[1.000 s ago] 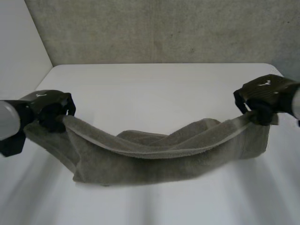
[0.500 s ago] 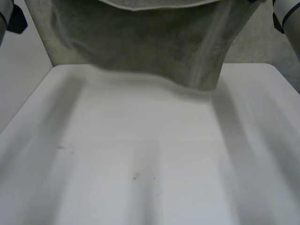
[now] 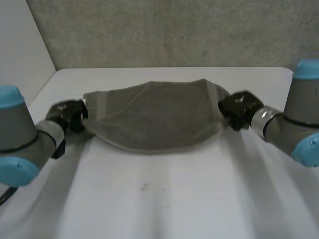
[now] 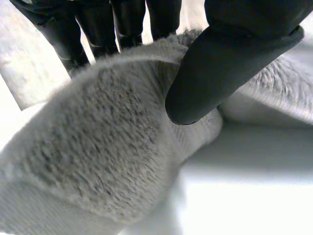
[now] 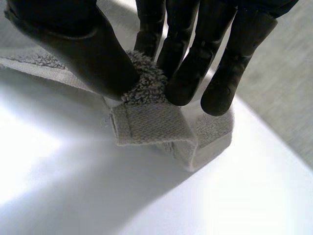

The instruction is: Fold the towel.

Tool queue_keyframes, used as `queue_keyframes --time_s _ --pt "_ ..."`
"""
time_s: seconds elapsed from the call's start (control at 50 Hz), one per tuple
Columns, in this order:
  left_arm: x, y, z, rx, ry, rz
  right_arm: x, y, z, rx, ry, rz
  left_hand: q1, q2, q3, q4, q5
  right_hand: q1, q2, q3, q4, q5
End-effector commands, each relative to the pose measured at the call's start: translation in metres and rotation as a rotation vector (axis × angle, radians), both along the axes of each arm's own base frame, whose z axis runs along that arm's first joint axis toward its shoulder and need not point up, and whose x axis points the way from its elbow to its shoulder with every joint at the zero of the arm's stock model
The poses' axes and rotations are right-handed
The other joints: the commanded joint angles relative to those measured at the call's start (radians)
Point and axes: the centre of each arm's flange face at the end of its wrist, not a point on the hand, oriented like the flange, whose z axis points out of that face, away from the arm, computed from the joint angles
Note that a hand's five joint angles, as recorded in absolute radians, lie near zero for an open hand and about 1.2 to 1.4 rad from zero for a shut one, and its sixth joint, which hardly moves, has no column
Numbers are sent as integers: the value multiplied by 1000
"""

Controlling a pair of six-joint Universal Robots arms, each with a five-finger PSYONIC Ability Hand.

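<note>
holds towel (image 3: 154,117) spread on tabletop (image 3: 164,199), fingers (image 5: 186,73) of left hand (image 3: 67,115) and right hand (image 3: 237,109) each pinched tight on an opposite end.

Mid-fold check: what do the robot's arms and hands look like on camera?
The left arm and right arm are grey cylinders with light-blue caps. The left hand and right hand are black, each with a small white mark on its back; fingers are smooth with rounded tips.
</note>
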Motion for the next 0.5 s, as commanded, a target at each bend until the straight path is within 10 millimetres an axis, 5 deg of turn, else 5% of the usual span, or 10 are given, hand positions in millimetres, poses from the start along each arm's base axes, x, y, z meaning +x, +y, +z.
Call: queue_keyframes --time_s 0.02,0.18,0.38,0.5 --pt "3 17 -21 29 -167 -60 -25 8 -9 35 78 -94 200 178 179 177 189 75 75 85 58 72" --pt "8 40 -2 18 -195 -66 -50 30 8 60 157 -166 200 178 179 177 189 75 75 85 58 72" --pt "20 105 34 107 -218 -82 -85 73 22 199 306 -163 200 178 179 177 189 75 75 85 58 72" --pt "25 128 48 83 -310 -121 -99 99 54 185 359 -161 200 178 179 177 189 75 75 85 58 72"
